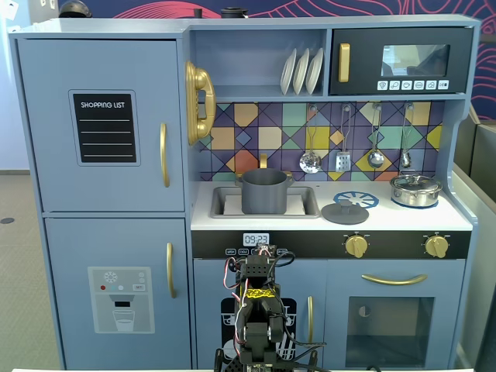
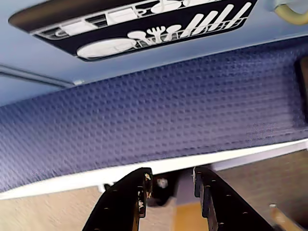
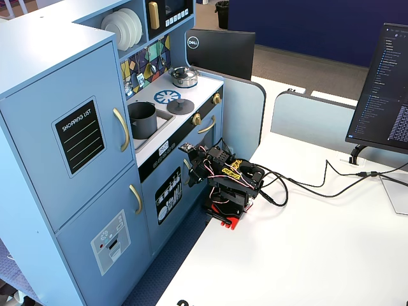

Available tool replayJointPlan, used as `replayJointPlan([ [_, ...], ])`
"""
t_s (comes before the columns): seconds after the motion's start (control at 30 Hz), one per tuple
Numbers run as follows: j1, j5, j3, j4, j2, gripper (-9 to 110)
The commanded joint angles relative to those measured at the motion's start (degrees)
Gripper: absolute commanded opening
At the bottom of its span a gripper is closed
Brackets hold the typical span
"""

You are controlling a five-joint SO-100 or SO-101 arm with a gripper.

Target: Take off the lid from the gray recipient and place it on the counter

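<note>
Fixed view from the front: the gray recipient (image 1: 266, 191) stands uncovered in the sink, the lid (image 1: 345, 212) flat on the counter (image 1: 457, 219) beside the burner ring (image 1: 356, 199). Wrist view: the gripper (image 2: 171, 185) is empty, jaws parted. Side fixed view: the arm (image 3: 224, 182) sits folded low.

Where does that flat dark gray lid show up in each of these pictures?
Front fixed view: the lid lies on the white counter, right of the gray pot.
Side fixed view: lid, upper left, beside the blue burner ring.
Wrist view: not visible.
Shared landmark: the gray pot.
</note>
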Motion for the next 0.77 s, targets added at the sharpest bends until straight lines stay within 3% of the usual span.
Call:
replayJointPlan([
  [0.0,0.9,-3.6,0.2,10.8,-0.2,2],
  [0.73,2.8,-3.3,0.2,10.8,-0.2,7],
])
